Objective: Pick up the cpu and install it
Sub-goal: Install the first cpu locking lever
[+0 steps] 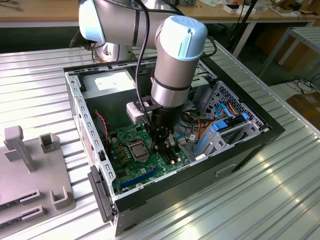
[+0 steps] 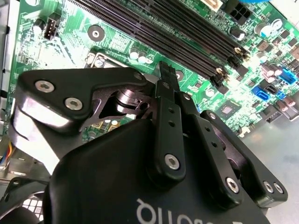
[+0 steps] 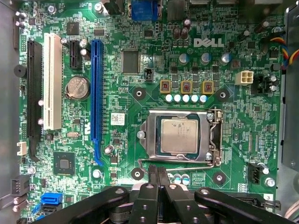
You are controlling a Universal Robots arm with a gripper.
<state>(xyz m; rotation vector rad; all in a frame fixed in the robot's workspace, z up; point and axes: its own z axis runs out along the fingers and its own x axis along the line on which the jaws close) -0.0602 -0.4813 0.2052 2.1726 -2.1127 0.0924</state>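
Gripper (image 3: pixel 157 175) clenched, holding nothing, just beside the socket (image 3: pixel 181 136); cpu (image 3: pixel 179 136) seated in it.

In the first wrist view the cpu sits right of centre: flat square chip, matte silver-grey metal top, lying level inside the socket's shiny steel frame with a thin wire lever along its edge. The two black fingers meet at the tips, nothing between them, close to the frame's edge and apart from the chip. The green board (image 3: pixel 117 74) is glossy, with a blue slot (image 3: pixel 96 88), a white slot (image 3: pixel 53 81) and a round coin cell (image 3: pixel 77 87) at upper left. In the exterior view the arm (image 1: pixel 172 70), grey tube with pale blue caps, reaches down into the open black case (image 1: pixel 250 145) at mid-frame.
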